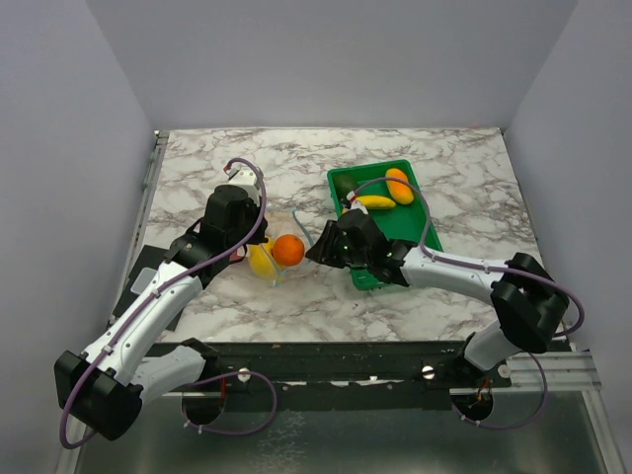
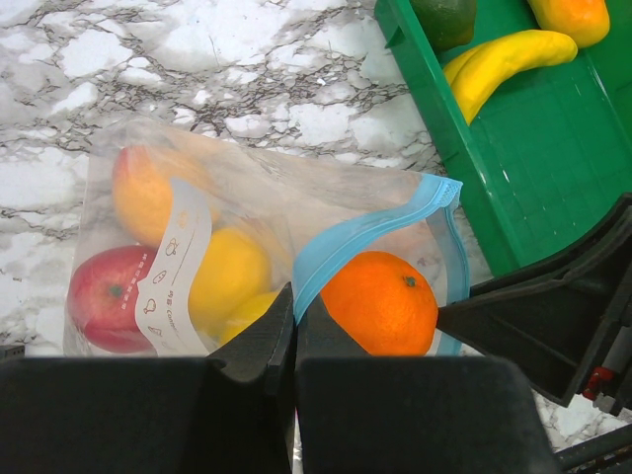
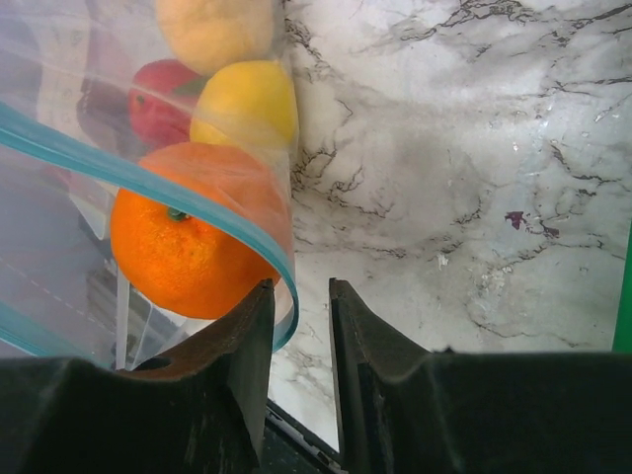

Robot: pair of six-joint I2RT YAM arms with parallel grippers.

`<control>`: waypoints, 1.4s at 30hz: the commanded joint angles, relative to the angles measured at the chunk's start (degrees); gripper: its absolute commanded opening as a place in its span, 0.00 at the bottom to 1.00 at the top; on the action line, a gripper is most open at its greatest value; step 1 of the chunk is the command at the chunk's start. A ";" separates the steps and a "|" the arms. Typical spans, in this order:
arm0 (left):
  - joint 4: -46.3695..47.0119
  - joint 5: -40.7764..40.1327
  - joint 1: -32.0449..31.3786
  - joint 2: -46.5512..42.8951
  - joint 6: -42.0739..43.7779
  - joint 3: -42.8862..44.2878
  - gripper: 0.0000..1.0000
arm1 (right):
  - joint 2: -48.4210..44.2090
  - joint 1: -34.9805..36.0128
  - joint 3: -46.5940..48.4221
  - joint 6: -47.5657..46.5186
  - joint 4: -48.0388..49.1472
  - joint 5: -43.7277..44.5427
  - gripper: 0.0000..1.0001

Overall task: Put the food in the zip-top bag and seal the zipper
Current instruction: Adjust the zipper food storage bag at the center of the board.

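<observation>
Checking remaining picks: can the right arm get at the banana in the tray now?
Probably yes: the banana lies uncovered in the tray, close to the right hand, whose jaws stand empty.

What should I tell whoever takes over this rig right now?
Left gripper: shut on the mouth edge of the zip-top bag.
Right gripper: nearly shut and still closing, jaws beside the zipper, gripping nothing.
Done: red piece, lemon and yellow-orange fruit are in the bag; an orange sits at its mouth.
Left: banana, dark green piece and orange fruit lie in the green tray; mouth unsealed.
</observation>
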 commanded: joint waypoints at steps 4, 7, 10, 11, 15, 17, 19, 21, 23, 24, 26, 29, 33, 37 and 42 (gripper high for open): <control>0.55 -0.55 0.15 -0.79 0.43 -0.76 0.00 | 3.67 0.51 3.38 0.47 1.94 -1.29 0.27; 0.55 -0.55 0.11 -1.01 0.57 -0.76 0.00 | 3.39 0.52 4.03 0.03 1.87 -1.14 0.16; 0.60 -0.55 0.15 -0.97 0.58 -0.76 0.00 | 1.95 0.52 4.23 -1.01 1.39 -0.58 0.03; 0.58 -0.55 0.14 -0.97 0.60 -0.76 0.00 | 1.28 0.50 4.24 -1.35 0.93 -0.20 0.01; 0.59 -0.97 0.16 -1.59 0.67 -0.67 0.00 | -1.92 0.48 4.21 -3.36 -0.77 1.28 0.01; 0.56 -0.94 0.14 -1.96 0.46 -0.32 0.00 | -3.68 0.47 4.69 -5.04 -1.66 1.87 0.01; 0.44 -0.49 0.15 -2.45 0.04 0.12 0.00 | -5.13 0.45 6.01 -7.02 -5.29 2.62 0.01; 0.21 0.49 0.15 -3.32 -0.84 0.58 0.00 | -6.51 0.51 7.76 -9.21 -8.03 3.54 0.01; -0.51 1.17 0.15 -3.95 -1.52 1.32 0.00 | -7.84 0.48 9.35 -11.28 -10.23 4.26 0.01; -1.11 1.55 0.15 -4.08 -1.82 1.92 0.00 | -8.48 0.50 10.19 -12.24 -11.30 4.51 0.01; -2.59 2.76 0.15 -4.14 -2.27 3.61 0.00 | -9.29 0.51 12.29 -14.38 -13.57 4.47 0.01; -5.42 4.34 0.14 -4.22 -2.54 7.71 0.00 | -10.17 0.51 16.05 -17.91 -17.53 4.27 0.01; -10.32 5.06 0.15 -3.59 -2.09 14.06 0.00 | -11.71 0.51 20.26 -21.05 -21.40 4.40 0.01; -11.77 6.02 0.13 -3.59 -2.97 16.61 0.00 | -13.23 0.48 21.80 -22.28 -22.90 5.78 0.01; -8.71 5.37 0.15 -2.81 -5.79 9.34 0.00 | -10.91 0.44 17.00 -20.79 -20.72 7.52 0.01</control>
